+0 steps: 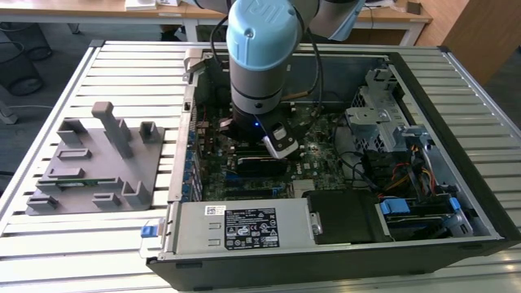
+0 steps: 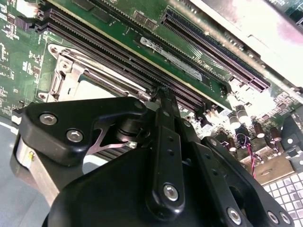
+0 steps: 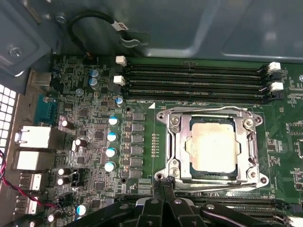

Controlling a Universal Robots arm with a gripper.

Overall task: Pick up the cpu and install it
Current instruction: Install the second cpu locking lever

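Right at my wrist, my pincer is hanging just above the motherboard, its two fingertips pressed together with nothing between them, the tips sitting at the near edge of the socket frame. Just beyond them the cpu is lying flat inside that frame, silvery top up, so I'm judging placement done and the seating step in hand. Securing it is calling for a gentle, square touch; any tilt risks the contacts beneath. Farther back, the memory slots are running along the board, and in the exterior view my arm is reaching down into the computer case on the slatted worktop.
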